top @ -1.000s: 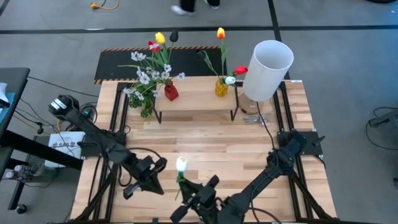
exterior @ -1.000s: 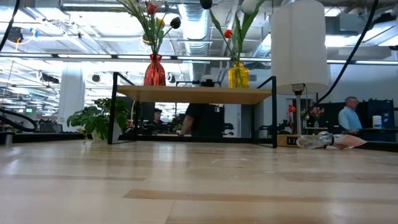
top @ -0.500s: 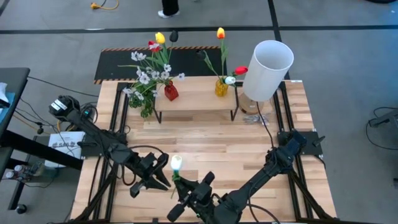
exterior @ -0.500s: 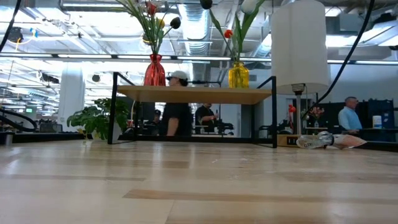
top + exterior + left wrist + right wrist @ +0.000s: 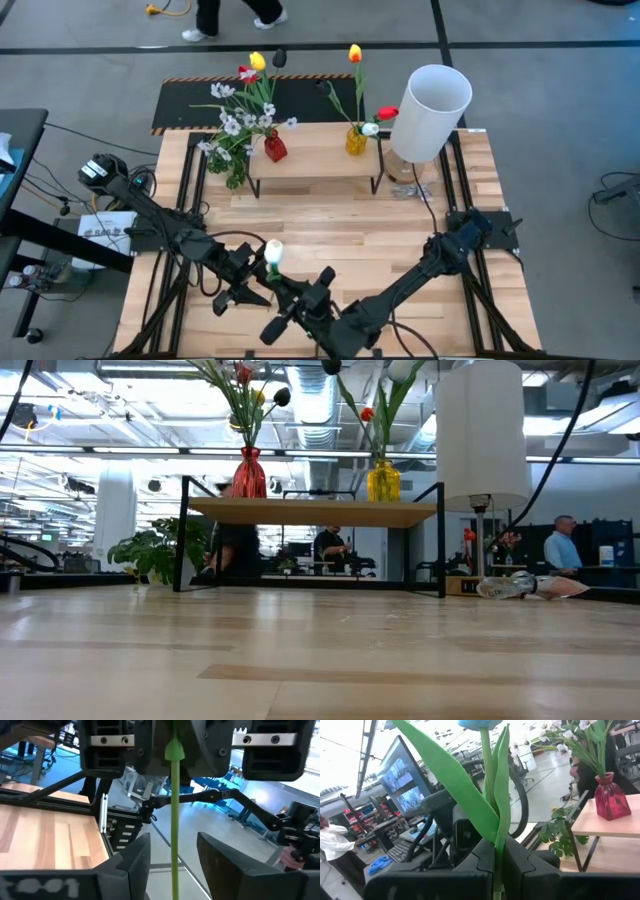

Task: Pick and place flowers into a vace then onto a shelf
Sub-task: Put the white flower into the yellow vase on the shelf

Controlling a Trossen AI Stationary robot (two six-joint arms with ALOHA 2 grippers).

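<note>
While pinching the white tulip (image 5: 272,249) tight by its stem in the right gripper (image 5: 298,302) over the table's front middle, left gripper (image 5: 172,862) spread astride that stem, seemingly mid-handover; next, close left, release right, carry toward a vase (image 5: 274,148) on the shelf (image 5: 320,162).

High view: even, diffuse overhead light; soft faint shadows under shelf (image 5: 315,160) on table (image 5: 340,225); no harsh glare. White tulip head (image 5: 273,249) slightly overexposed, petal detail lost.

Low view: strong backlight from ceiling strip lights in room behind; near table boards soft, out of focus; walking person (image 5: 235,550) under shelf motion-blurred.

Left wrist view: bluish cast in background; near fingers (image 5: 132,862) blurred; green stem (image 5: 175,820) sharp.

Right wrist view: window glare washes out upper background; close leaf (image 5: 452,782) crisp; wide-angle bending at edges.
</note>
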